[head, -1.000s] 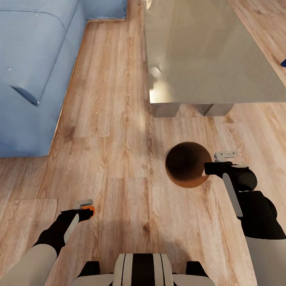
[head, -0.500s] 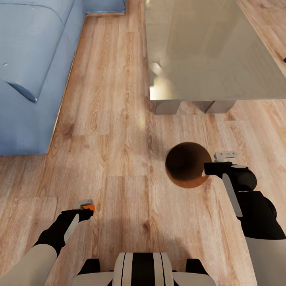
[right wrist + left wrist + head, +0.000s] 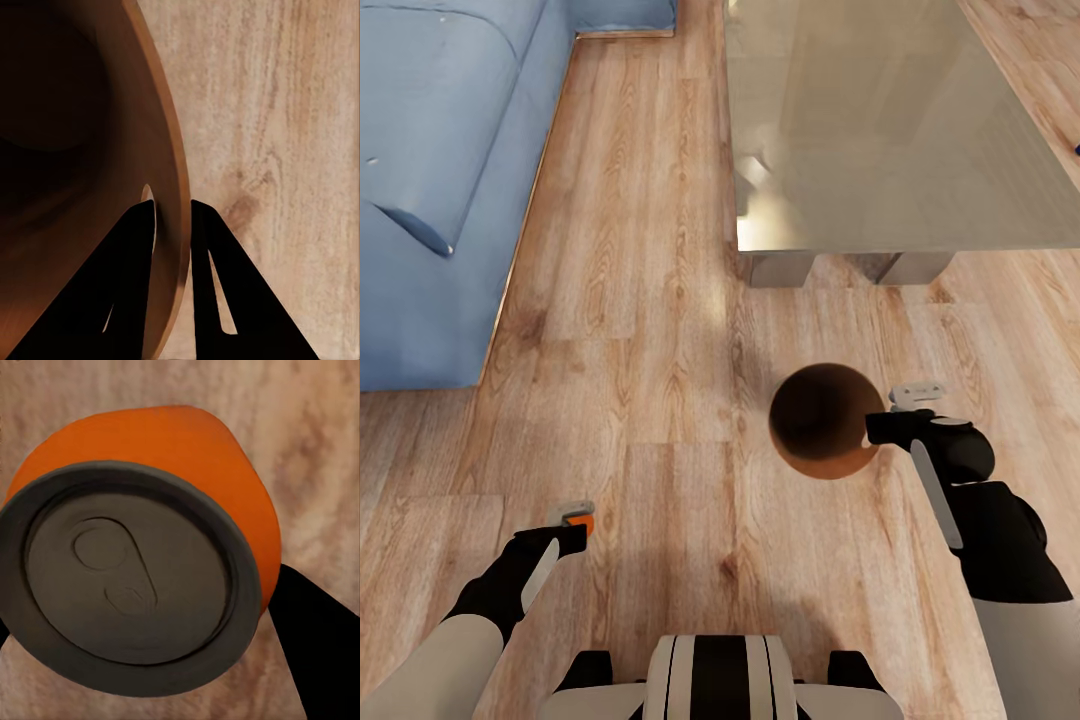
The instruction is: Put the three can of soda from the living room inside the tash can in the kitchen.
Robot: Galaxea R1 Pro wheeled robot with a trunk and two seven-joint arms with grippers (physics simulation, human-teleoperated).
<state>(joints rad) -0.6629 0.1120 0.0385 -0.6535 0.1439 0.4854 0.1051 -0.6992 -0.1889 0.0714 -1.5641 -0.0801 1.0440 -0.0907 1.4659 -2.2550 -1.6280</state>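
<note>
Evidently the robot is carrying both halves of the job at once: the left hand is clamping the orange soda can, and the right hand is pinching the rim of the trash can, one finger inside the copper-brown wall and one outside, beside the handle hole. Bringing the bin along probably lets cans be dropped in on the spot rather than ferried one by one. In the left wrist view the orange can is showing its grey top and pull tab, a dark finger lying against its side. The left arm is reaching forward and low at the near left, over the plank floor. The right arm is bending inward at the near right, its hand closing narrowly on the rim. Farther off, the glass-topped table is standing at the far right and the blue sofa at the far left.
</note>
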